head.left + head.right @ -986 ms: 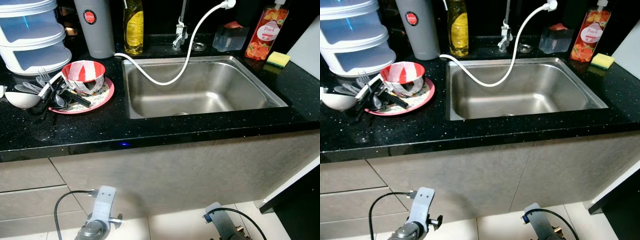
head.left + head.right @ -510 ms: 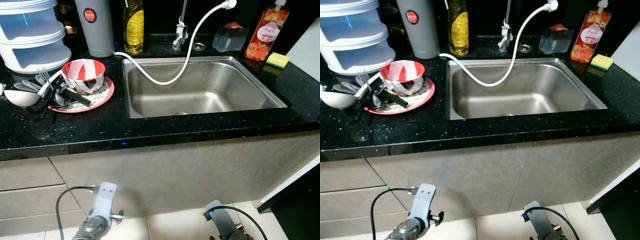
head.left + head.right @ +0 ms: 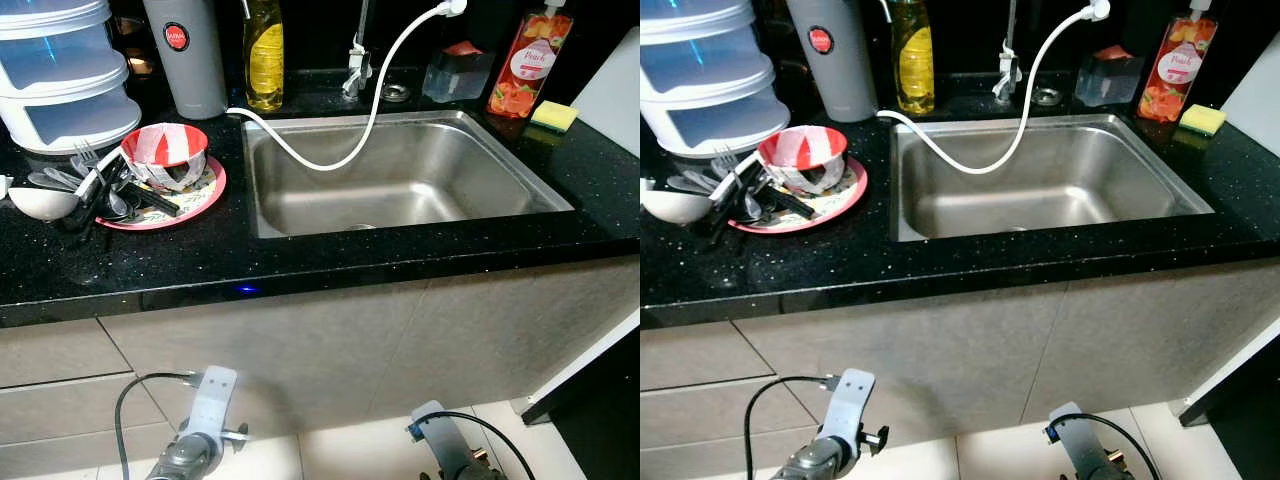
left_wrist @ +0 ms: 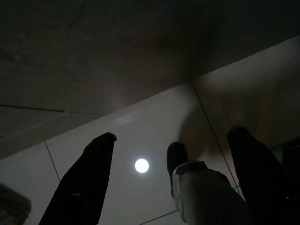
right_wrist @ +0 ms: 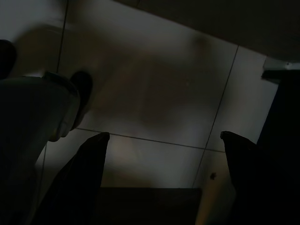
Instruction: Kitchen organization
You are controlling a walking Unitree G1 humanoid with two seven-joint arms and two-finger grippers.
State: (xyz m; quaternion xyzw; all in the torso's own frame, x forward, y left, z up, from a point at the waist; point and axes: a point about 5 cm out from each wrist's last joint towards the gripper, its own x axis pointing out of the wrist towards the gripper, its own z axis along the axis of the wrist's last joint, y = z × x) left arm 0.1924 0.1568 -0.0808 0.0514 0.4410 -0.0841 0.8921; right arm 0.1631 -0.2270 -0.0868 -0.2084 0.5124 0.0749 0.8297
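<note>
The red bowl [image 3: 165, 150] sits on a pink plate [image 3: 205, 190] on the black counter [image 3: 300, 255], left of the sink [image 3: 400, 180], far above the left gripper [image 4: 171, 176] and right gripper [image 5: 161, 180], which hang near the floor, fingers spread and empty.

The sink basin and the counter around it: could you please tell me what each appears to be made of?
Sink basin: apparently brushed stainless steel, grey with soft, streaky reflections. Counter: glossy black with pale flecks, likely polished granite or a stone-like composite; the look leaves that open.
</note>
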